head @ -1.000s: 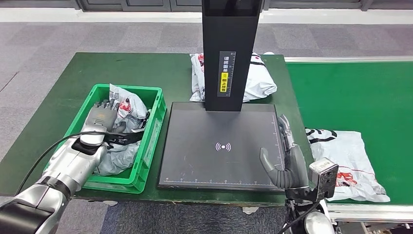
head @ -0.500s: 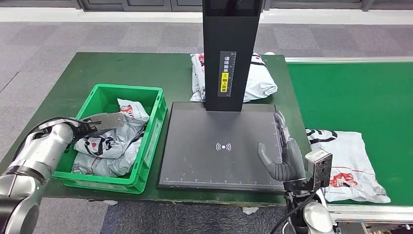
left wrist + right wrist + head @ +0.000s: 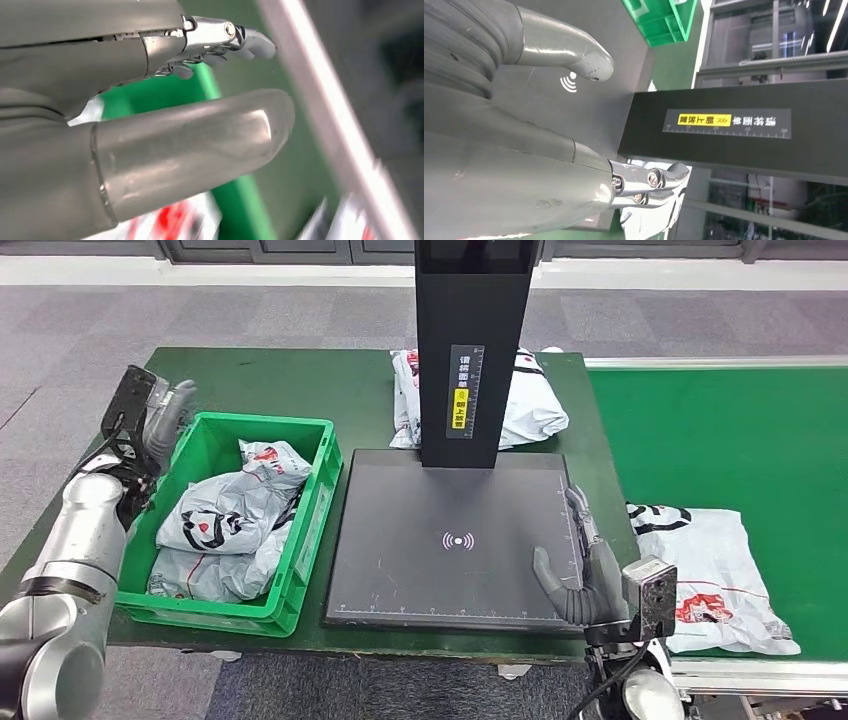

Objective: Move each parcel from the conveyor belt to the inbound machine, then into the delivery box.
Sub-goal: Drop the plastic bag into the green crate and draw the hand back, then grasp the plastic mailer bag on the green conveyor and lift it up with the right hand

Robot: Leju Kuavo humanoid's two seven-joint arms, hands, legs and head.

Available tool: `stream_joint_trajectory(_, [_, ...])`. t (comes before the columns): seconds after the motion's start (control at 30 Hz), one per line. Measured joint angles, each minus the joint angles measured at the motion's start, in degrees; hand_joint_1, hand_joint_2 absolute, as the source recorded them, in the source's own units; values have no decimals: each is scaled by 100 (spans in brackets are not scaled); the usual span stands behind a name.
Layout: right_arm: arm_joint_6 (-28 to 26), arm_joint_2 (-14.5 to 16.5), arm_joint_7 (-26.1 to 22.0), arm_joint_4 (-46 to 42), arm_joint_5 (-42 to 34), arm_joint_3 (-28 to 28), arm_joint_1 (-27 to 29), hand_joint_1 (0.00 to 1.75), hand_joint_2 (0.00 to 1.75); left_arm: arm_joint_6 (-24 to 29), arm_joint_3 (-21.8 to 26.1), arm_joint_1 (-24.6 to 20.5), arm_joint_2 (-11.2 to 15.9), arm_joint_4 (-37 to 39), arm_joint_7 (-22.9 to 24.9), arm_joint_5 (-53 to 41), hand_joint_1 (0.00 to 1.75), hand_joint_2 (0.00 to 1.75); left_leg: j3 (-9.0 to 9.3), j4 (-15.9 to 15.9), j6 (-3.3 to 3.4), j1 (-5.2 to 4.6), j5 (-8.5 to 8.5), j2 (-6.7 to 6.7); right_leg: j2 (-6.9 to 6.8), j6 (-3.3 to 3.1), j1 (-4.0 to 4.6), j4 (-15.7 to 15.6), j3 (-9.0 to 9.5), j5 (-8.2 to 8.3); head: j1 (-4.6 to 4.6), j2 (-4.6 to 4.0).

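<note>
Grey carpet surrounds the green desk [image 3: 250, 380]. From the delivery box [image 3: 305, 530], the left hand [image 3: 160, 415] has been withdrawn empty, fingers apart, leaving a crinkled glossy parcel [image 3: 225, 525] deposited inside it. The right hand [image 3: 590, 565] is held open over the matte inbound machine [image 3: 450, 540], the next parcel [image 3: 715, 575] just beyond it on the conveyor belt [image 3: 730, 430].

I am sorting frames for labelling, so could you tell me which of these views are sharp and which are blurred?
Head view: evenly lit and sharp, with the parcels in the green crate and the scanner plate crisp. Left wrist view: the left hand fairly clear, the background smeared and out of focus. Right wrist view: the right hand and the black column sharp, its label legible.
</note>
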Motion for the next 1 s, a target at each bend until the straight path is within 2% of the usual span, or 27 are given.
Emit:
stream_joint_trajectory(0.13, [-179,3,84,-44,87,-7,47,0,175,1578,-1,291,-145,-765,-434,-211,0,0,1,0,0,0,0,2,4,-1,0,0,-1,0,-1,1])
stream_joint_trajectory(0.2, [-221,3,93,-44,109,-44,44,0,175,1945,-1,494,-218,-1237,-509,-274,0,0,-1,0,0,0,-1,0,3,-1,-1,0,0,-1,-1,1])
stream_joint_trajectory(0.4, [-226,3,93,-44,121,-105,41,0,175,2053,-1,828,-319,-2002,-499,-295,0,0,-3,0,1,0,-3,-2,-1,-2,-1,-1,0,-3,0,1])
stream_joint_trajectory(0.63, [-232,3,95,-44,123,-107,41,0,175,2088,-1,930,-361,-2292,-502,-312,0,0,-3,0,1,0,-2,-3,-1,-3,0,0,0,-2,0,0])
stream_joint_trajectory(0.73, [-294,3,122,-44,146,-129,38,0,175,2339,-1,993,-376,-2412,-653,-395,0,0,-3,0,0,0,-1,-3,-1,-3,0,0,0,-2,0,0])
stream_joint_trajectory(0.9, [-473,-5,193,-34,191,-258,-70,0,175,3067,-22,1337,-438,-2987,-1043,-602,0,0,-3,0,1,0,-4,0,2,-3,-2,-1,-2,-3,0,0])
stream_joint_trajectory(1.0, [-504,-15,194,-28,195,-323,-158,0,175,3184,-38,1512,-477,-3311,-1059,-640,0,0,-4,0,5,-1,-6,-1,0,-1,-2,-1,-1,-6,0,0])
